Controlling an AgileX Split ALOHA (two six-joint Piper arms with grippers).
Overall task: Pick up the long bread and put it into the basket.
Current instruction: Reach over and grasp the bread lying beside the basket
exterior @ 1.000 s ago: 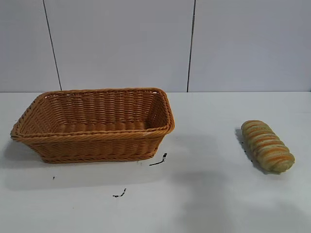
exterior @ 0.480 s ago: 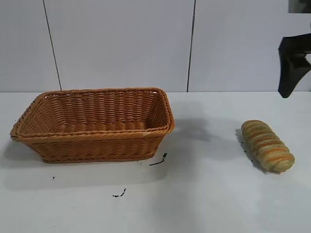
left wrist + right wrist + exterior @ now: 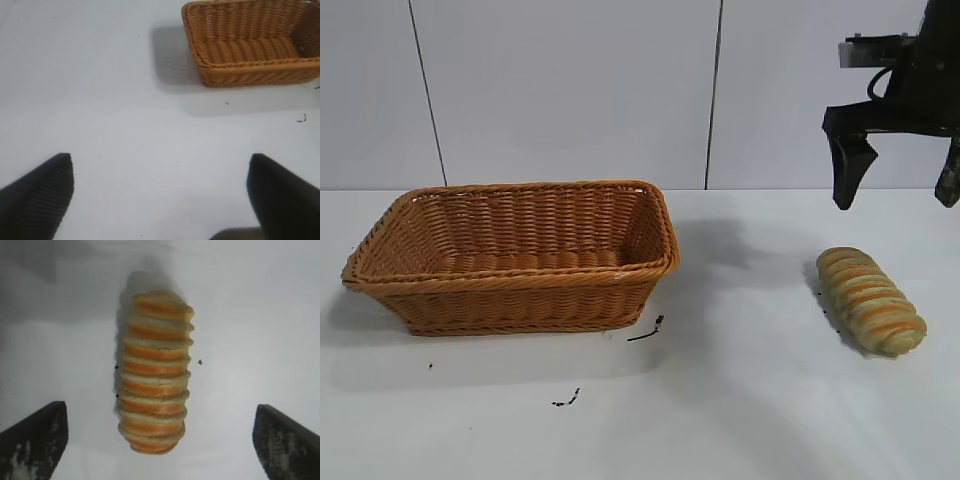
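Right hand (image 3: 898, 190): it hangs in the air above the long bread, near the right edge of the exterior view. Its two dark fingers (image 3: 847, 168) point down and stand wide apart, and nothing is between them. It does not touch the bread.
Right hand, own camera (image 3: 160, 437): the two fingertips show at both sides of the picture, and the bread lies on the desk between them, lower down and apart from them.
Long bread (image 3: 871, 300): it lies flat on the white desk (image 3: 740, 400) at the right side, well apart from the basket. It is an oblong tan loaf with orange-brown stripes across it. One end points to the back of the desk and the other end to the front right.
Basket (image 3: 515, 255): this orange-brown wicker basket stands upright on the left half of the desk. Nothing is seen inside it.
Left hand (image 3: 160, 192): it is only seen in its own camera, above bare desk, with the basket (image 3: 252, 42) farther off. Its fingers are wide apart and hold nothing.
Desk marks (image 3: 646, 332): some small black marks lie in front of the basket's right corner.
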